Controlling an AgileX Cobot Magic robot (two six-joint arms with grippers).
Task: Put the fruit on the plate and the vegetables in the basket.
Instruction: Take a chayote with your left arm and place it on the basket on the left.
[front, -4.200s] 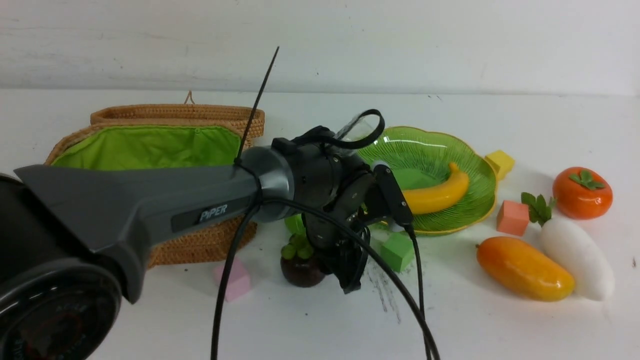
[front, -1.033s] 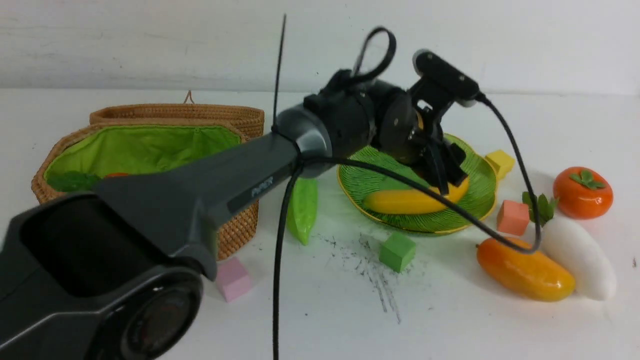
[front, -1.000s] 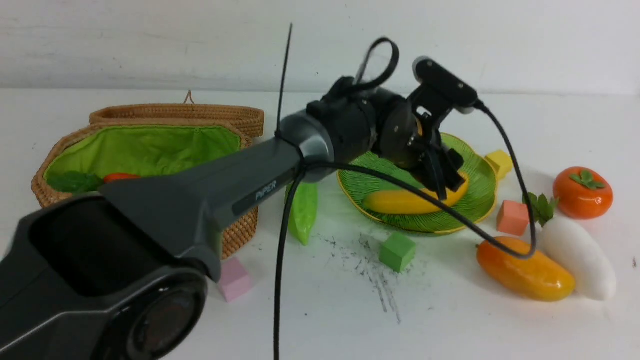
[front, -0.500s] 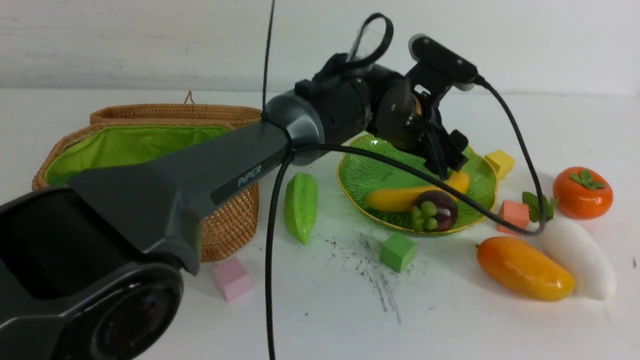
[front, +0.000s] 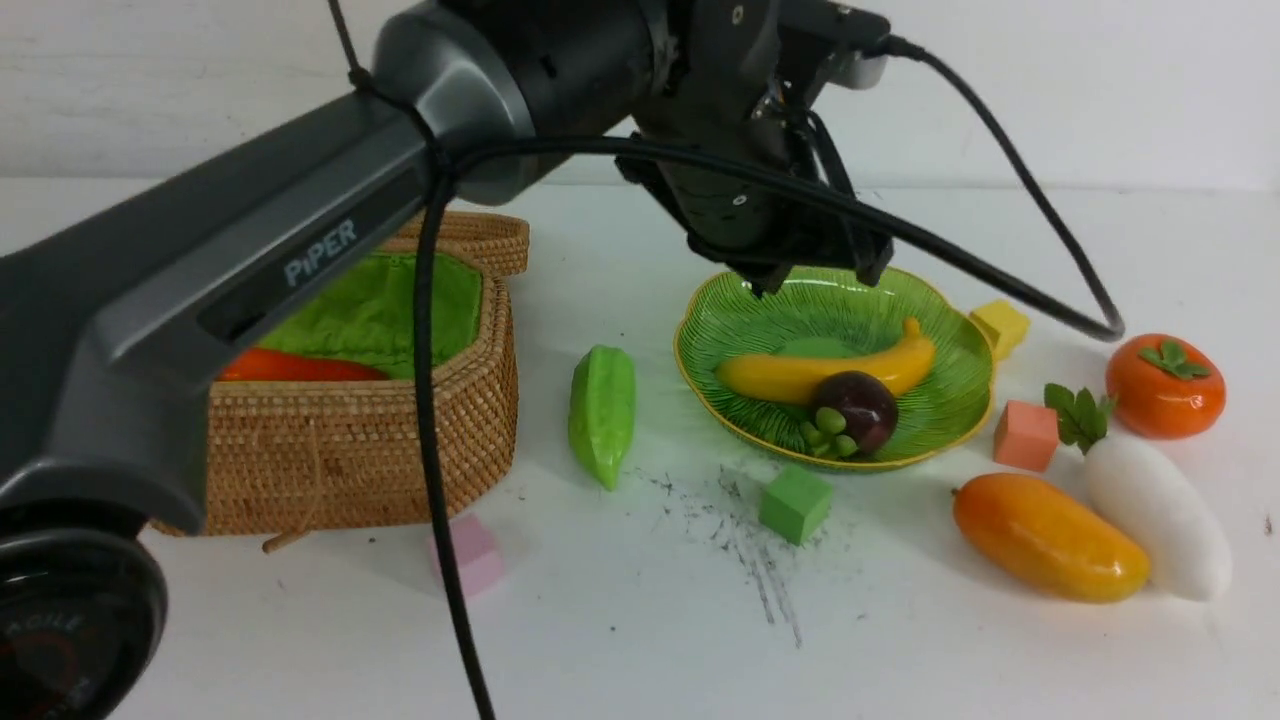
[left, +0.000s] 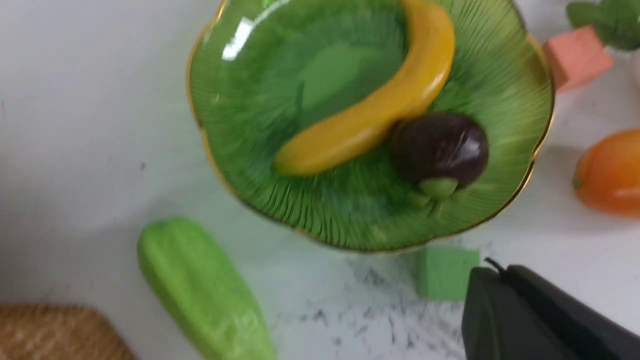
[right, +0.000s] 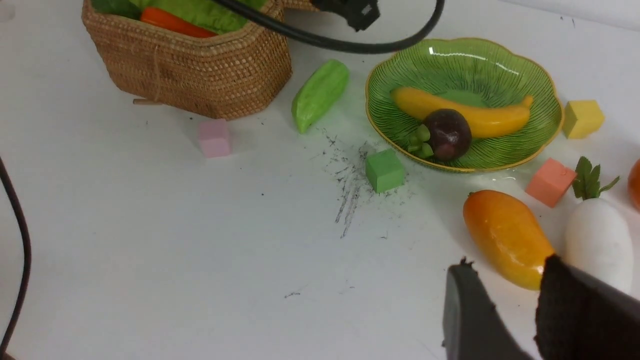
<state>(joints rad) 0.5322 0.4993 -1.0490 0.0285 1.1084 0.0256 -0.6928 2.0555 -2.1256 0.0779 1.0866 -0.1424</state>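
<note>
The light green gourd (front: 603, 410) by the basket (front: 360, 455) looks light and stiff, best pinched round its middle by the left gripper (left: 492, 267), now closed on nothing; the right gripper (right: 505, 270) is held a bit apart, empty.

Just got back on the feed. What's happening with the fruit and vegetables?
The left gripper is shut and empty above the table. On the scalloped green glass plate lie the yellow banana and dark purple mangosteen. The orange carrot is in the brown wicker basket. Still out: green ridged gourd, orange-yellow mango, orange-red persimmon and white radish. The right gripper holds nothing.
</note>
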